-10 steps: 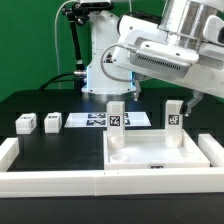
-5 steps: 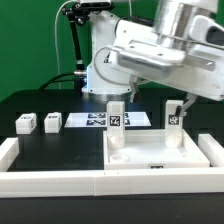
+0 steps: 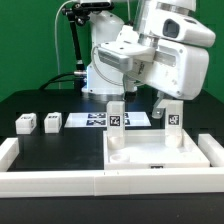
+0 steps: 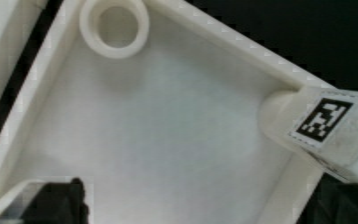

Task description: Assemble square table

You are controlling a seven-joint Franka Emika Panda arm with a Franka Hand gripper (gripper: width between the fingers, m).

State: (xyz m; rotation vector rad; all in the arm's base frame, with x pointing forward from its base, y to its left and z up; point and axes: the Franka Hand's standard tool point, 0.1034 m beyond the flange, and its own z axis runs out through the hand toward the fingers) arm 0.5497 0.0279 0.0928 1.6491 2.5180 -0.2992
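Judging by its look, the square tabletop (image 3: 160, 152) is moulded white plastic: stiff, light for its spread, and smooth enough to skid on the black table (image 3: 70, 145) if nudged. With a clock laid over the exterior view, it lies at about 4 o'clock, hollow side up. The first standing leg (image 3: 116, 116) is upright in its far corner near the centre and the second standing leg (image 3: 174, 114) in the far corner towards 3 o'clock. The first loose leg (image 3: 25, 123) and second loose leg (image 3: 52, 121) sit side by side at 9 o'clock, beside the marker board (image 3: 92, 120). The gripper (image 3: 158, 101) hangs between the standing legs, jaws spread wide and holding nothing. In the wrist view, one dark fingertip (image 4: 48, 203) shows over the tray floor, with a round socket (image 4: 114, 25) in sight. The tray looks too broad to span, so its thin rim wall is probably the place to pinch. The legs should suit a square, firm grip across their plain sides.
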